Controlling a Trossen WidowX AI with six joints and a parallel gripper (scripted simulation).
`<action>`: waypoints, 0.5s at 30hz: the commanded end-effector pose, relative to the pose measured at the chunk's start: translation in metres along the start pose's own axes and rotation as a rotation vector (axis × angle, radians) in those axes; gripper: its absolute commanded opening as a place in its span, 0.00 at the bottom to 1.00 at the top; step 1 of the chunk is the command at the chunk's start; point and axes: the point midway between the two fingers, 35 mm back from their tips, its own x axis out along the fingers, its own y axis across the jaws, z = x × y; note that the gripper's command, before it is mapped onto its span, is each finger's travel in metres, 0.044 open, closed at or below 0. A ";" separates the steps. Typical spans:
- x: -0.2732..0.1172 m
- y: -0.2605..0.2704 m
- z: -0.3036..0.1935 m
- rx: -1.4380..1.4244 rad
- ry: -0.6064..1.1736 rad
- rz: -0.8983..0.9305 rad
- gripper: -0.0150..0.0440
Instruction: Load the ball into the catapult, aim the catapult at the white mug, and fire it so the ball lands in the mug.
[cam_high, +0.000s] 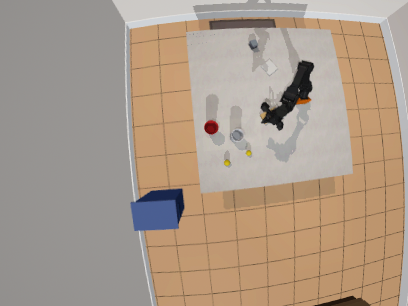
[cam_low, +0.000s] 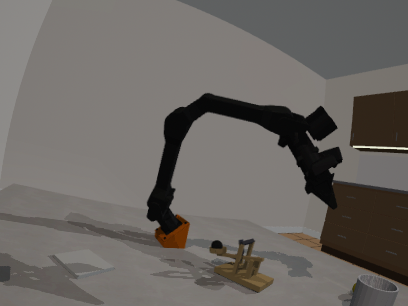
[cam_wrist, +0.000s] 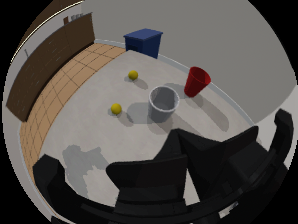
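Note:
The wooden catapult (cam_low: 255, 281) (cam_high: 263, 115) stands on the table, mostly hidden under the arm in the top view. A black ball (cam_low: 216, 244) sits in the cup at the end of its throwing arm, which points toward the orange base. The white mug, greyish here, (cam_high: 237, 135) (cam_low: 376, 295) (cam_wrist: 162, 114) stands upright on the far side of the catapult from the base. My gripper (cam_low: 334, 206) (cam_wrist: 174, 132) is shut and empty, high above the table between catapult and mug. The wrist view shows no black ball or catapult.
A red cup (cam_high: 211, 127) (cam_wrist: 195, 84) stands beside the mug. Two yellow balls (cam_high: 227, 163) (cam_wrist: 133, 75) lie near the mug. A pale square tile (cam_high: 269, 67) (cam_low: 84, 263) and a small dark block (cam_high: 253, 44) are farther back. A blue box (cam_high: 155, 215) (cam_wrist: 144, 44) stands beyond the table.

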 end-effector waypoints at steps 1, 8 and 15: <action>-0.003 0.030 -0.013 -0.138 0.048 0.021 0.25; -0.010 0.071 -0.039 -0.363 0.131 0.055 0.25; -0.019 0.105 -0.069 -0.590 0.215 0.082 0.25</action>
